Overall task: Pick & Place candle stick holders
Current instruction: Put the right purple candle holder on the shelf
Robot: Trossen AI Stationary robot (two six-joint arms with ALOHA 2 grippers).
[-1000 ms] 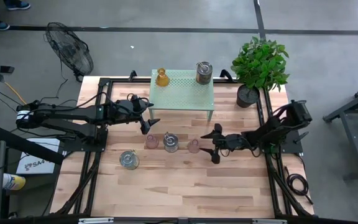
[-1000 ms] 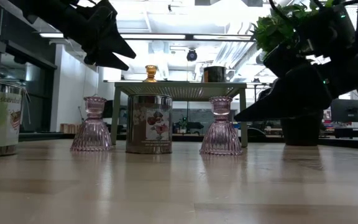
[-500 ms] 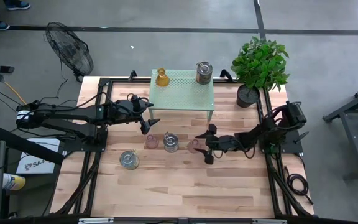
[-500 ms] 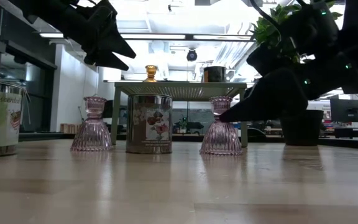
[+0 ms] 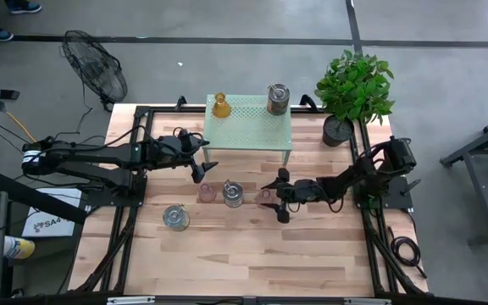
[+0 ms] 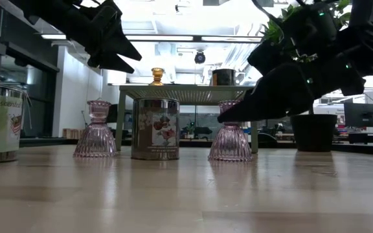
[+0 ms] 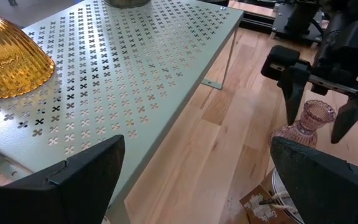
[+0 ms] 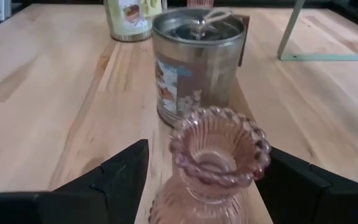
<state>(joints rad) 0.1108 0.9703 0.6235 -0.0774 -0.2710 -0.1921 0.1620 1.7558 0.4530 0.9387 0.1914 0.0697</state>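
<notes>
tabletop [image 5: 252, 254]: pale wooden planks in a black frame, carrying all items below.

pale green perforated stand [image 5: 252, 127]: four-legged, at the far middle of the tabletop; carries two of the holders on its deck.

plant pot [image 5: 337, 130]: dark, with a leafy green plant, at the far right corner, just beside the stand.

left arm: reaches in from the left edge; left gripper [image 5: 200, 161] hangs above the tabletop off the stand's near left corner, jaws spread wide, holding nothing.

right arm: reaches in from the right edge; right gripper [image 5: 276, 195] sits low at the right-hand pink holder, jaws partly open, one on each side of the holder's neck; whether they touch the glass cannot be told, and the holder stands on the tabletop.

candle stick holders, six:
- silvery metal cylinder [image 5: 175, 217], nearest the front left, standing apart from the row.
- silvery metal cylinder with printed label [image 5: 233, 195], middle of the row of three in front of the stand.
- silvery metal cylinder [image 5: 277, 98], on the stand's far right corner.
- amber-orange glass holder [image 5: 220, 106], on the stand's far left corner.
- pale pink glass holder [image 5: 206, 193], upright, left end of the row, just beside the labelled cylinder.
- pale pink glass holder [image 8: 213, 168], upright, right end of the row, between the right gripper's jaws.
</notes>
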